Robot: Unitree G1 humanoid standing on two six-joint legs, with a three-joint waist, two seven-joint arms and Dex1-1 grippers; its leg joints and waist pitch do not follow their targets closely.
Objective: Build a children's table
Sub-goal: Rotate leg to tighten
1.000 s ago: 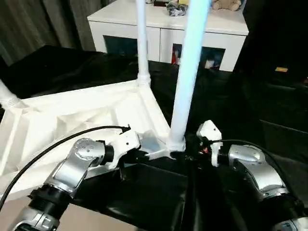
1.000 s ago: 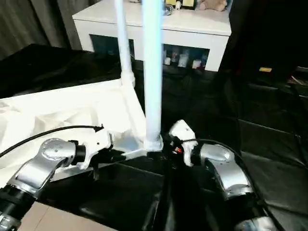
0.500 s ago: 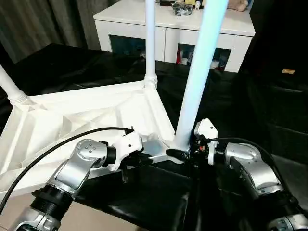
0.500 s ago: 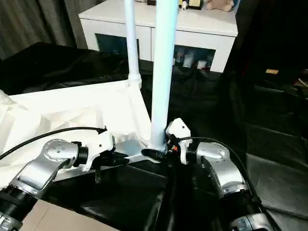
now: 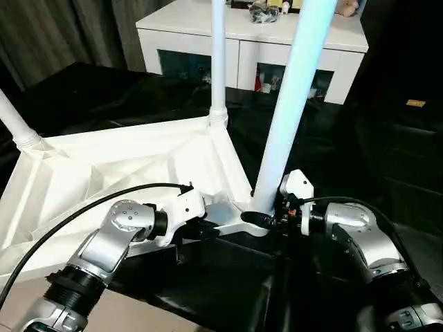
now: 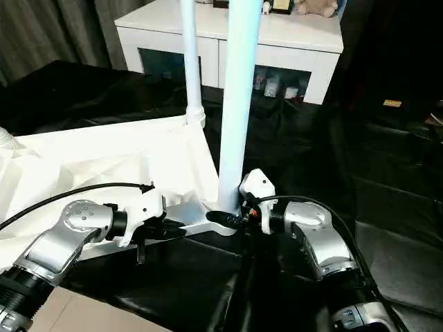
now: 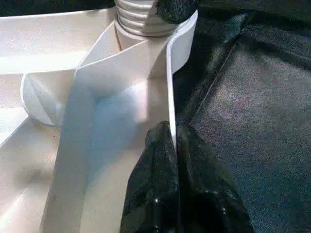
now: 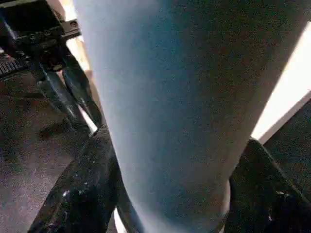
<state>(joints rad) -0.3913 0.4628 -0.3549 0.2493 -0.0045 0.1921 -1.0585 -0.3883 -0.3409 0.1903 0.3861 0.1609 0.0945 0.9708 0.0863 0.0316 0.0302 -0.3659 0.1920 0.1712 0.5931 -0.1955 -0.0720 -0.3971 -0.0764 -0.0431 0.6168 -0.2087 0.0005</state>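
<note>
The children's table lies upside down on black sheeting, its ribbed white top (image 5: 124,166) facing up. A far leg (image 5: 219,62) and a left leg (image 5: 14,124) stand in their corners. The near-corner leg (image 5: 291,111) rises tall and slightly tilted from its socket. My left gripper (image 5: 208,232) is shut on the top's thin raised rim (image 7: 171,97) just beside that socket, its fingertips (image 7: 160,141) pinching the edge. My right gripper (image 5: 261,220) is shut on the base of the near leg (image 8: 184,97), one black finger (image 8: 82,184) on each side.
A white cabinet (image 5: 249,34) with dark glass doors stands at the back, with toys on top. Black sheeting (image 5: 346,138) covers the surface around the table. Dark curtains hang at the back left. A small yellow tag (image 5: 415,104) lies at the far right.
The camera has shifted a little. My right gripper has reached in from beside the near leg, and a black finger now wraps the front of its base. The left gripper keeps its hold on the rim.
</note>
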